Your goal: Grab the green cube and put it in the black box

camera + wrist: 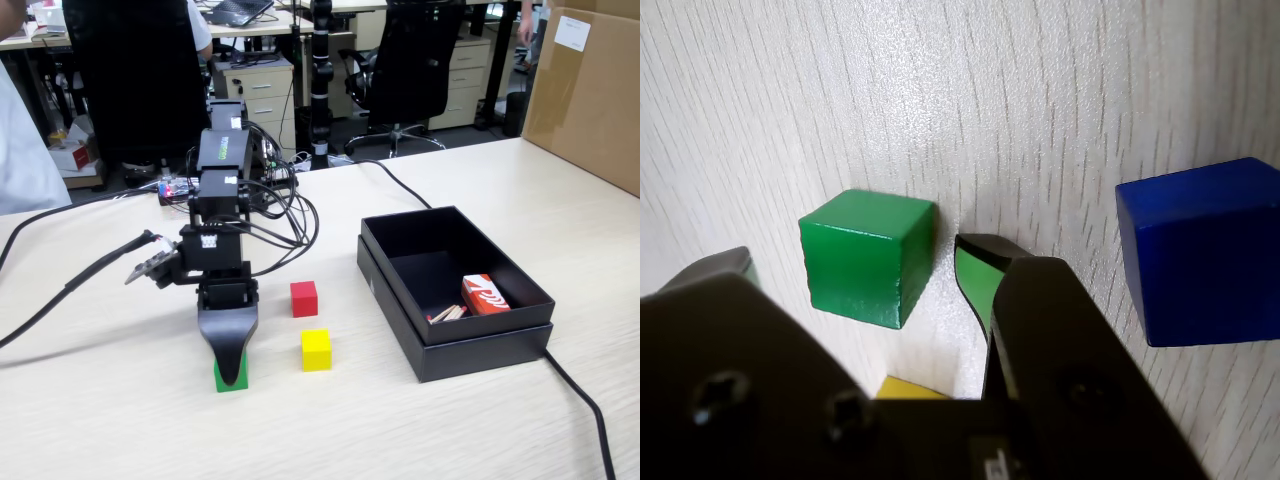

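Pincer (855, 262) agape around green cube (868, 258)

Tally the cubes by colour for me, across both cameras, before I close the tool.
Green cube: 1, sitting between the open tool's fingers
Blue cube: 1, seen only in the wrist view
Red cube: 1
Yellow cube: 1
Total: 4 cubes

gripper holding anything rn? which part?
Nothing held. The gripper is open, straddling the green cube on the table; a gap shows at its right face.
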You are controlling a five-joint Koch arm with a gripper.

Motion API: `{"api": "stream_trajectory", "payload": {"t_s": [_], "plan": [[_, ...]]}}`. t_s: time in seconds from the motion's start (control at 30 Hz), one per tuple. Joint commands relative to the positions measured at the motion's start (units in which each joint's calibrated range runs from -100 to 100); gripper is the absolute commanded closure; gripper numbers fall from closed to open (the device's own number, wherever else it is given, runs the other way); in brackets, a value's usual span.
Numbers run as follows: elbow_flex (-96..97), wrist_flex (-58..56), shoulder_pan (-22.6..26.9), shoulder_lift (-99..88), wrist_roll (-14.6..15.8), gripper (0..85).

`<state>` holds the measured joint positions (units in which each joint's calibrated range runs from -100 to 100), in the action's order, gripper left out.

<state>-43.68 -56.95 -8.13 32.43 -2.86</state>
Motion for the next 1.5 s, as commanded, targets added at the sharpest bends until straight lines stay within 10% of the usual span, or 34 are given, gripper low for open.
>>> {"api": "stream_trajectory", "payload": {"t_s": [0.0,0.23,0.47,0.97,1.47], "plan": [[-3.56,1.70,-0.10,-1.04,-0.20,50.7],[-3.28,1.18,-0.05,-0.93,-0.34,58.7],[-4.01,1.18,-0.10,-0.93,-0.15,84.6],[1.97,-6.51,2.93,-34.55,1.37,84.7],[9.95,-6.51,20.07,-50.61,6.89,84.6]]}}
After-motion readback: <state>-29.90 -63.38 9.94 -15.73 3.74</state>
